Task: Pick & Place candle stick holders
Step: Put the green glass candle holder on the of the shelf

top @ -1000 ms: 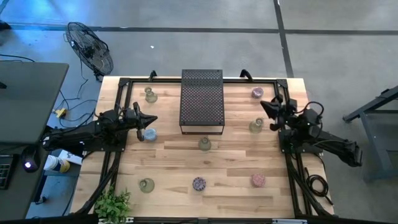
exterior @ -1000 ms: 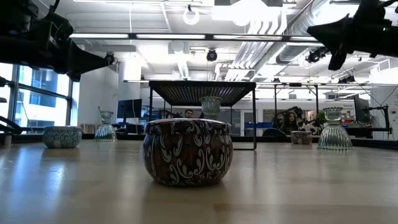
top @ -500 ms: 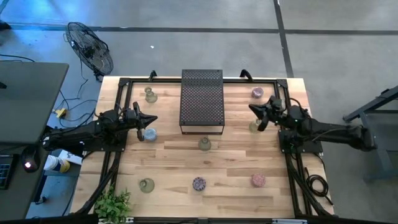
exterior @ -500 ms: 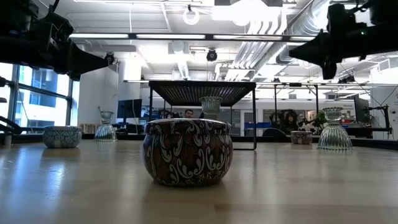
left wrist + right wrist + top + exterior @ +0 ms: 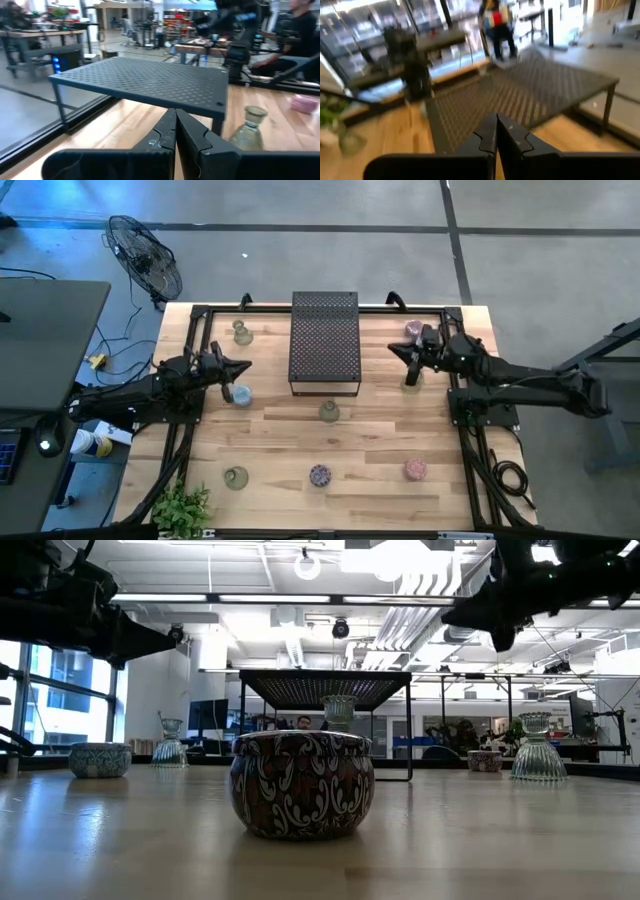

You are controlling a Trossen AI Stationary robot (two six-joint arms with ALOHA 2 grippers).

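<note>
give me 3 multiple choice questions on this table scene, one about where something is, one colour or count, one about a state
1. Where does the black perforated stand sit on the table?
A. back centre
B. front left corner
C. front right corner

2. What colour is the candle holder just under the left gripper?
A. pink
B. pale blue
C. black

3. How are the fingers of the right gripper?
A. wide open
B. shut on a candle holder
C. shut, empty

Answers: 1 A, the high view shows it against the far edge, midway between the arms. 2 B, it shows pale blue from above. 3 C, the right wrist view shows the fingers pressed together with nothing between them.
</note>
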